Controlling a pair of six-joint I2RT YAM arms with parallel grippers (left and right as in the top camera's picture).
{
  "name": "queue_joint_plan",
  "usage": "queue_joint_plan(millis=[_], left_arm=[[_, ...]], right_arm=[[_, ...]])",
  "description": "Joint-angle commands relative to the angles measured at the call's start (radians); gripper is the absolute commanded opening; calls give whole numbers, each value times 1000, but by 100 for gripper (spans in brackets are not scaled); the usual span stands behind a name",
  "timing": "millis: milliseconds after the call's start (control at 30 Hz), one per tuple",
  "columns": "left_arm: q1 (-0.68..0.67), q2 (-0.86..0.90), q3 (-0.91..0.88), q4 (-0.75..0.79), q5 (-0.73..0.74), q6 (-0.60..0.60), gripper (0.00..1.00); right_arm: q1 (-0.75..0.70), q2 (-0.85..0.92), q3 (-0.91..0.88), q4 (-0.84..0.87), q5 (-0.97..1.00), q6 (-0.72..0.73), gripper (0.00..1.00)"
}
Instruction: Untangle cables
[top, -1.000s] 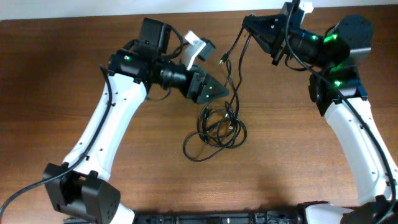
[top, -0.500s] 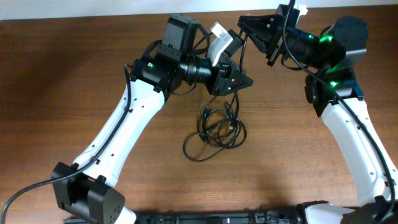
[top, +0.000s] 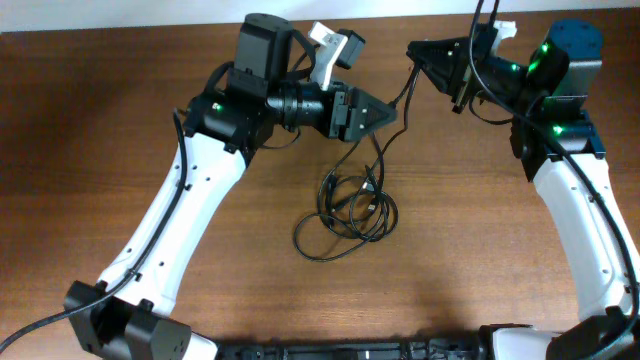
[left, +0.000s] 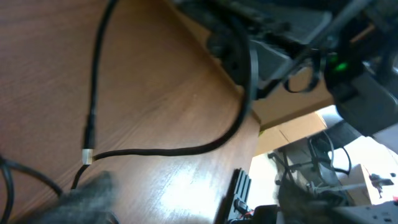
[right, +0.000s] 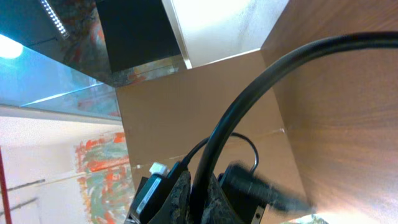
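Handling: light, thin and floppy by my reading; there was no stiffness to hold a shape, so a pull would run through every loop and might cinch a crossing tight instead of freeing it
Surface: smooth black sheathing, likely a bit slippery in a pinch, though not fragile
Where to take hold: I'd have picked a free run of cord just clear of the heap, or close to a plug end, never the middle of the pile
Look: the cables (top: 345, 212) were thin black cords, several loops overlapping in one loose heap, with a pale metal tip on a plug end in the left wrist view (left: 87, 153)
Where: the heap lay on the table (top: 100, 120) near the middle, between the two arms, and one strand rose out of it up to the right
Right gripper (top: 415, 52): fingers together, clamped on that raised strand, the cord running out from between them in its own wrist view
Left gripper (top: 378, 108): poised above the heap, just beside the raised strand; its fingers were apart
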Motion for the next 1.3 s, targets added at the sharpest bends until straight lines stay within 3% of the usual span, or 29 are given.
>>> queue_joint_plan(millis=[0, 100, 233, 367, 433, 467, 533, 567, 600, 667, 733, 800, 833, 933, 1000, 1100, 1200, 1267], left_arm=[[-35, -15, 4, -2, -47, 0, 99], [-97, -15, 4, 24, -68, 48, 99], [-112, -15, 4, 27, -84, 48, 84], [-114, -15, 4, 27, -66, 48, 51], [-114, -15, 4, 31, -66, 48, 49], [-114, -15, 4, 34, -66, 48, 43], [-114, -15, 4, 34, -65, 47, 24], [-114, -15, 4, 34, -55, 47, 7], [-114, -15, 4, 34, -45, 46, 0], [-111, -17, 4, 36, 0, 13, 0], [-109, -37, 5, 47, 3, -56, 0], [-97, -74, 5, 50, 2, -86, 0], [-72, -111, 5, 50, 2, -113, 0], [-10, -201, 5, 104, 2, -219, 0], [18, -249, 5, 195, -2, -280, 0], [82, -305, 5, 313, -9, -542, 0], [116, -322, 5, 404, -9, -722, 0], [141, -322, 4, 589, -31, -868, 0]], right_arm=[[7, -2, 0, 5, -28, 32, 4], [38, -2, 0, 7, -11, 32, 4], [39, -2, 0, 8, -10, 32, 4], [48, -2, 0, 8, -10, 31, 4], [60, -2, 0, 8, -11, 31, 4], [68, -2, 0, 8, -10, 31, 4], [77, -2, 0, 8, -7, 31, 4], [77, -2, 0, 8, -6, 31, 4], [76, -2, 0, 8, -6, 26, 4], [75, -2, 0, 3, 24, -71, 4], [65, -2, 0, -8, 80, -243, 13], [19, -2, 0, -8, 91, -395, 34], [-19, -2, 0, -21, 90, -492, 55], [-108, -2, 0, -176, 48, -718, 71], [-134, -2, 0, -270, -43, -966, 73], [-125, -2, 0, -336, -251, -1296, 76], [-93, -2, 0, -337, -352, -1411, 77], [-39, -2, 0, -337, -353, -1429, 76]])
